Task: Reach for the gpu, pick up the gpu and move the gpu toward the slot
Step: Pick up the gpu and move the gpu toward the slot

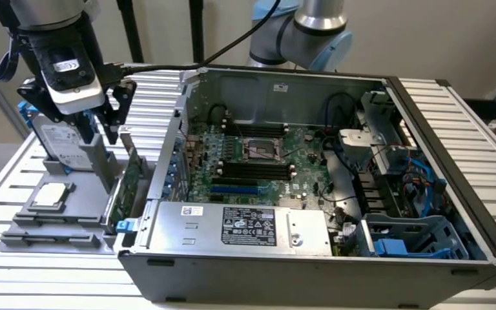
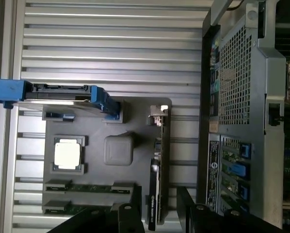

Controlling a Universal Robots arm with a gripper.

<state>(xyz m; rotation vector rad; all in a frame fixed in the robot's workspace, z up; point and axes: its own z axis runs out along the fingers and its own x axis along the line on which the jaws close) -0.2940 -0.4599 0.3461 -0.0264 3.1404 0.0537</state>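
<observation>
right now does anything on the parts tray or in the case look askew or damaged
Nothing stands out. The gpu stands on edge in the grey tray, the hard drive upright, the chip flat in its recess. The open hand hangs above the gpu.

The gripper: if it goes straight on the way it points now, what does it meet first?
Probably the gpu: in the wrist view its edge lies between the open fingers of the gripper. Depth is unclear.
</observation>
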